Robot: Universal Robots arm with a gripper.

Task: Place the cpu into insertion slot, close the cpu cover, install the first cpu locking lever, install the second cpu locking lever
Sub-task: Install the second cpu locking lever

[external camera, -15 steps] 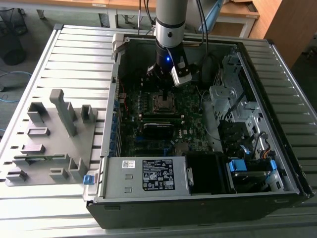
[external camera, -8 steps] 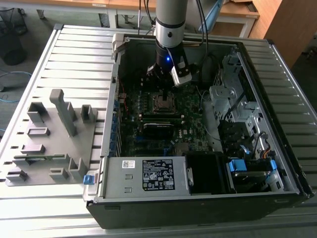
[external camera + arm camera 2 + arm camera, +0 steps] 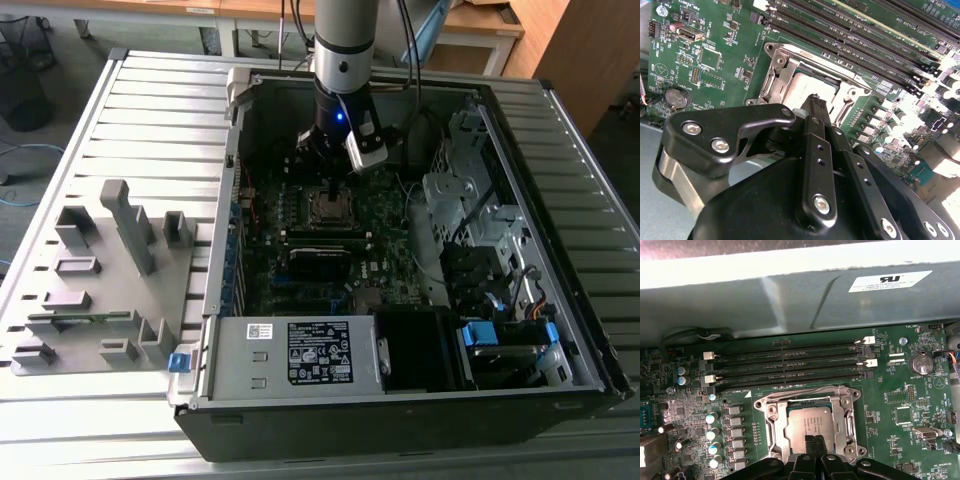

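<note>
My gripper (image 3: pixel 332 193) hangs straight down inside the open computer case (image 3: pixel 215 300), above the socket in the far middle part of the green motherboard (image 3: pixel 375 215). My fingers are clenched together and grasp nothing. In the first wrist view the two black fingertips (image 3: pixel 809 444) lie side by side with only a thin dark line between them.

The cpu (image 3: pixel 810 421) sits flat in its socket, its dull silver-grey top showing through the square window of the cpu cover (image 3: pixel 807 399). The cover lies down over the socket, with its silvery frame running round all four sides of the chip. My fingertips are over the edge of the cpu nearest my wrist. They seem to rest on its top, though I cannot tell touching from just above. In the second wrist view the closed tip (image 3: pixel 815 100) crosses in front of the chip and hides part of it.

Beyond the socket run four long dark memory slots (image 3: pixel 790 365), side by side, with white latches at their ends. A round coin battery (image 3: pixel 921 362) sits on the board beside those slots, well apart from the socket. In the exterior view a grey power supply (image 3: pixel 300 352) fills the near side of the case. A grey fixture tray (image 3: pixel 110 270) with upright blocks stands on the slatted table (image 3: pixel 150 100), at the exterior view's left of the case.
</note>
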